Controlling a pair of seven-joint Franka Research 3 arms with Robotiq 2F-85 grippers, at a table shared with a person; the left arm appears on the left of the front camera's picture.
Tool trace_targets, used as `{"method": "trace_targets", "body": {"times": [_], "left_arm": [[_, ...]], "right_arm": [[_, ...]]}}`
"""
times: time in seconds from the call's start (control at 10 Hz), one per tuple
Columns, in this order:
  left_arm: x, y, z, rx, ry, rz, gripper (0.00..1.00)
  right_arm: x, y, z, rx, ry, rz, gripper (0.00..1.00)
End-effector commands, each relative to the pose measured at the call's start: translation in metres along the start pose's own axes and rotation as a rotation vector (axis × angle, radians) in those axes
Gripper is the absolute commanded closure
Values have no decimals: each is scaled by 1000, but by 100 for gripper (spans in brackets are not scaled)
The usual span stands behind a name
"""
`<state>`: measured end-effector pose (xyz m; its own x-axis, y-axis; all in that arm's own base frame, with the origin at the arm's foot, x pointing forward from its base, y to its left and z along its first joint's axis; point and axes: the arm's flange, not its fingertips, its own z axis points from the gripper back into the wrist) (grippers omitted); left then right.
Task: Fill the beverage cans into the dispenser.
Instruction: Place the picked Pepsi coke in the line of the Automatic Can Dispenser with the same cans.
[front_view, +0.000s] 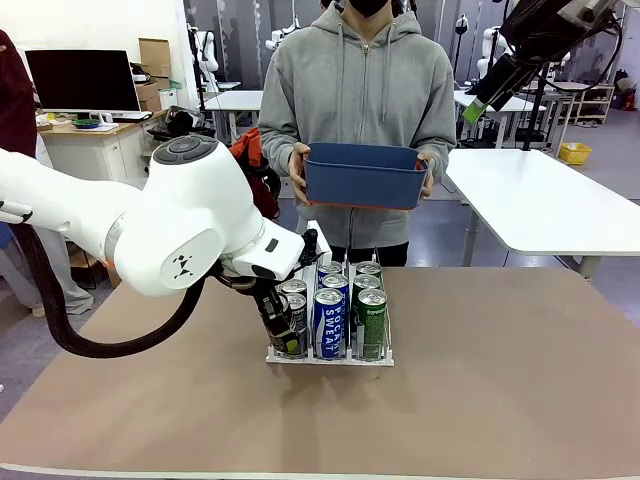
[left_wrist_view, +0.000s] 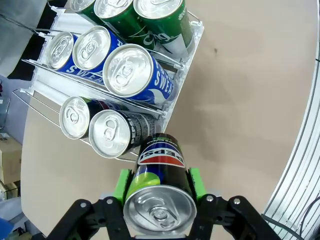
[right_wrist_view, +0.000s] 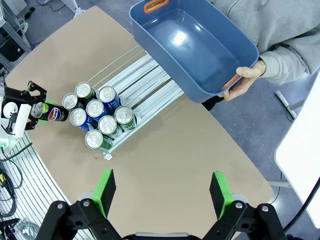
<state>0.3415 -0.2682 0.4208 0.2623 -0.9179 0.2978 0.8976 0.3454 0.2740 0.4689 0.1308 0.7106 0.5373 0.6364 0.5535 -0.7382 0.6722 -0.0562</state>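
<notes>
The left gripper grips a dark Pepsi can between its green pads, jaws closed on the can's sides. The can is upright, its long axis parallel to the fingers and its silver top toward the wrist camera. It hangs just beside the near open end of the dispenser, in line with the lane on the robot's left, where two dark cans already stand; the nearer of them lies directly ahead of the held can and close to it. In the front view the left gripper is at that same lane's front corner, low over the table. The middle lane holds three blue-and-white cans and the right lane three green cans, so this left lane appears to be the only one with a place left. The coming move turns on this alignment: the can probably has to travel straight along the lane axis, staying upright, to sit between the wires.

The right gripper hovers high above the table, jaws spread and holding nothing, well apart from the dispenser. The person's hands hold an emptied blue bin at the far side
</notes>
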Motion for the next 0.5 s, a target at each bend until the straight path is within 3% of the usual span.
{"method": "trace_targets", "body": {"times": [0.0,0.4], "left_arm": [[-1,-2,1,3,-1,-5,42],[6,0,-8,-8,-15,-35,42]], "right_arm": [[-3,1,1,0,0,-1,0],[-3,1,1,0,0,-1,0]]}}
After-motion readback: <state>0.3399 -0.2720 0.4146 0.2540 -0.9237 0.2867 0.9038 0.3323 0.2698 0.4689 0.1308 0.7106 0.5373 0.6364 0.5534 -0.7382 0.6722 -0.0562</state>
